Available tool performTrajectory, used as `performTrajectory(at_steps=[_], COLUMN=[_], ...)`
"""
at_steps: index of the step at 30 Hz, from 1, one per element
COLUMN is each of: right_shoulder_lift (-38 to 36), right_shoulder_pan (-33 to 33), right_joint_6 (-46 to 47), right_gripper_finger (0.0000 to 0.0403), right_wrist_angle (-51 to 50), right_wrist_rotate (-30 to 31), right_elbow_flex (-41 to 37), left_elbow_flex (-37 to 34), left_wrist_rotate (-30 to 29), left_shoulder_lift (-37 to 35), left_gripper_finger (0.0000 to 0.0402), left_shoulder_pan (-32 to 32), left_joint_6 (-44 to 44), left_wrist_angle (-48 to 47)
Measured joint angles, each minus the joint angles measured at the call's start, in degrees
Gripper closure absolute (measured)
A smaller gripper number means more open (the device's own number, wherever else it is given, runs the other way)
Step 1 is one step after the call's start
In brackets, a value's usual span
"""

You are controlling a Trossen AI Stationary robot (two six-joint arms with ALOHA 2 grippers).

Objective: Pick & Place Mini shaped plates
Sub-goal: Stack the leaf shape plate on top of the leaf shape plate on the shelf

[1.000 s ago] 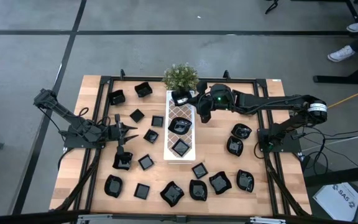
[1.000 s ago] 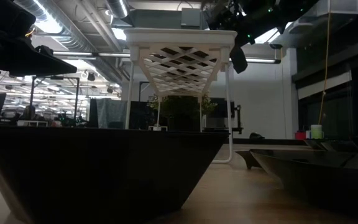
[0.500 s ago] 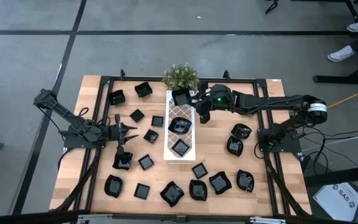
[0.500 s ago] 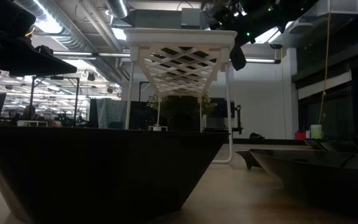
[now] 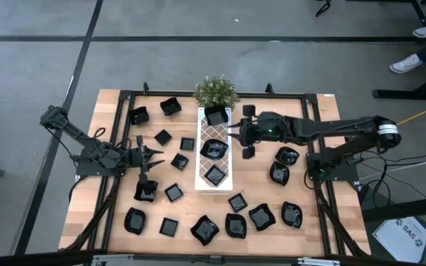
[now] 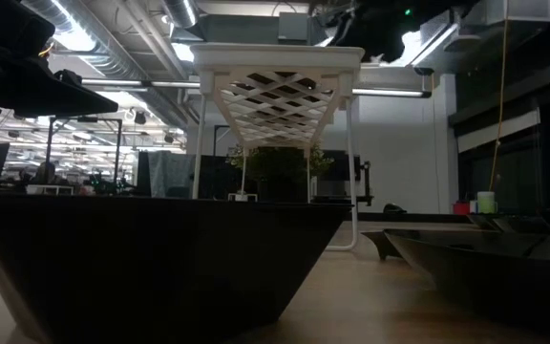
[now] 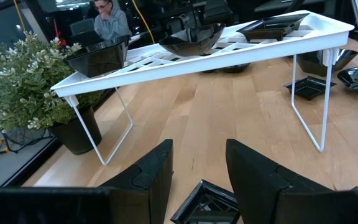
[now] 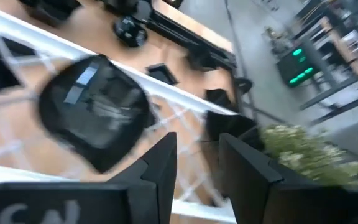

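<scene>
A raised lattice tray is standing at the table's centre, with three mini plates sitting in a row on it. A potted plant is standing just behind the tray's far end. More mini plates are lying scattered left of the tray, right of it, and in a row in front of it. The right gripper is hanging just right of the tray; the left gripper is resting well to its left.

mini shaped plates: glossy black. tray: white, diamond lattice pattern. potted plant: green leaves, pale flecks, dark pot. table: light wood grain, black frame. arms: dark.
</scene>
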Motion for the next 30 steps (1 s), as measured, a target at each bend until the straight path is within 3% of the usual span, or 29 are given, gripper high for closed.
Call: performTrajectory(at_steps=[18, 30], right_shoulder_lift=[-4.08, -4.08], right_shoulder_pan=[13.78, 21.03], right_joint_6=[35.77, 41.56], right_gripper_finger=[0.0281, 0.0281], right_wrist_angle=[-23.06, -33.48], right_wrist_rotate=[-2.25, -5.41], right_elbow_flex=[0.00, 0.00], left_elbow_flex=[0.00, 0.01], left_wrist_rotate=[0.02, 0.00], left_shoulder_lift=[0.00, 0.00], left_gripper_finger=[0.0258, 0.0258], left_shoulder_pan=[0.00, -0.02], left_joint_6=[0.00, 0.02], left_wrist_angle=[-0.04, -0.02])
